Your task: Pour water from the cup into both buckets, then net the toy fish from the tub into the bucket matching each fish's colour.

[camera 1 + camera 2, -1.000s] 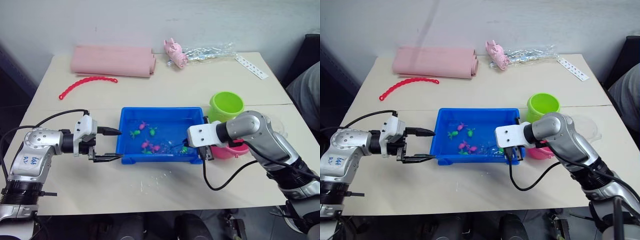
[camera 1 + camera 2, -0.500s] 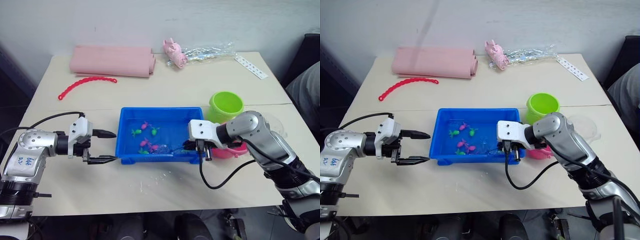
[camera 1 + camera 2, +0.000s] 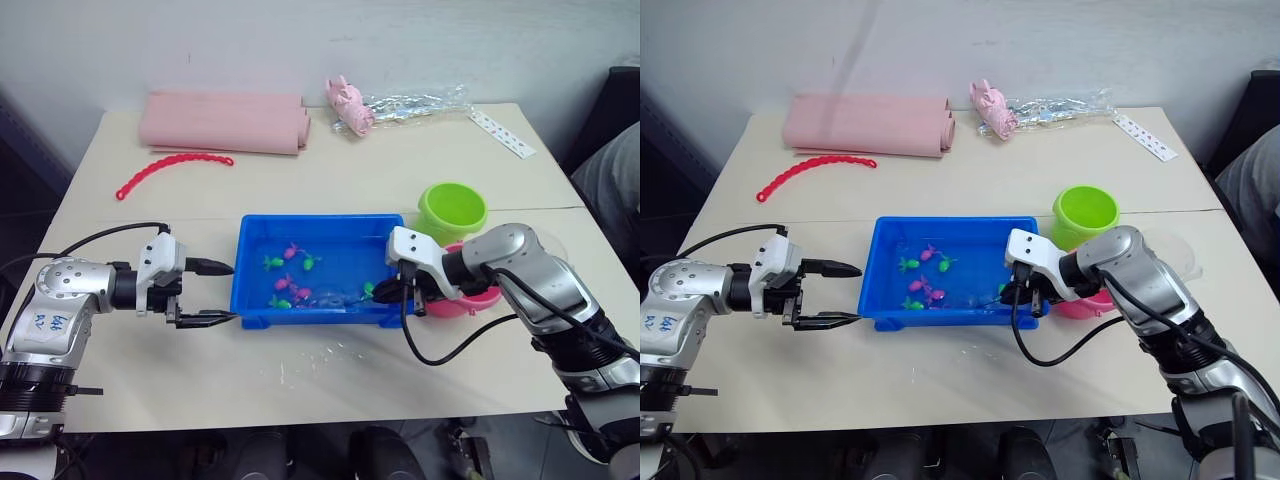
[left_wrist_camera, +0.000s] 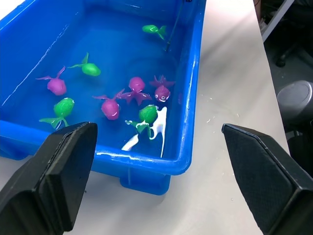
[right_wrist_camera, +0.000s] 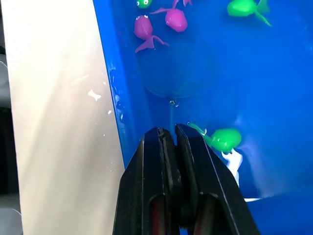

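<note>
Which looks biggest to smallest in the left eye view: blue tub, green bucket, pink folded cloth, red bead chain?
1. Pink folded cloth
2. Shallow blue plastic tub, close, nearer camera
3. Lime green round bucket
4. Thin red bead chain

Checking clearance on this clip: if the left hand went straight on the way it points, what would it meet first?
Most likely the tub: the left hand is open and points at its near end wall, with bare table between. In the left wrist view that blue wall lies straight ahead, toy fish behind it.
</note>
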{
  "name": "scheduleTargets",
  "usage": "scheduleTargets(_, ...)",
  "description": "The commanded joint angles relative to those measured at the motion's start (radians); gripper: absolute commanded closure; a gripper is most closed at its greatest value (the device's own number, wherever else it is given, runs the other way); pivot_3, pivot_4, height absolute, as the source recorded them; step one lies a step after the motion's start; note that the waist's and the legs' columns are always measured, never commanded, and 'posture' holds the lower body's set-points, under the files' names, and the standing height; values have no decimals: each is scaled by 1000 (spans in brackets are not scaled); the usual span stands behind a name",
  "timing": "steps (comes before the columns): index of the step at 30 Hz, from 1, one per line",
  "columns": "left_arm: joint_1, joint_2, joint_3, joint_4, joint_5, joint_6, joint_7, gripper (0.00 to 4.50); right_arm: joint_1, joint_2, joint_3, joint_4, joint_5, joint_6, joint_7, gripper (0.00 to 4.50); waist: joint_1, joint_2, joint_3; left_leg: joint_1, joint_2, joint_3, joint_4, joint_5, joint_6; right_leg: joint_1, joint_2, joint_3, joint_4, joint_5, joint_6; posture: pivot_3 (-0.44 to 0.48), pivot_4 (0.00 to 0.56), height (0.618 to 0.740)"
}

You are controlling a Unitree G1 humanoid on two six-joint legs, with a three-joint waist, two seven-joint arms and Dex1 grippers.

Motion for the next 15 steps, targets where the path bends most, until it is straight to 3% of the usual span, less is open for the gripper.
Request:
scheduleTargets(1, 6, 16, 39, -33, -17, 6, 3, 31, 5, 19, -13, -14, 58, 23, -2, 4500, 0, 0, 0, 0, 0, 0, 0, 0, 0, 0, 0, 0, 0, 0, 0, 0, 150, 740)
scheduleTargets(15, 19, 16, 45, -44, -15, 11, 11, 31, 33, 65, -9, -37, 123, 31, -77, 4500, 0, 0, 0, 0, 0, 0, -1, 0, 0, 0, 0, 0, 0, 0, 0, 0, 150, 740)
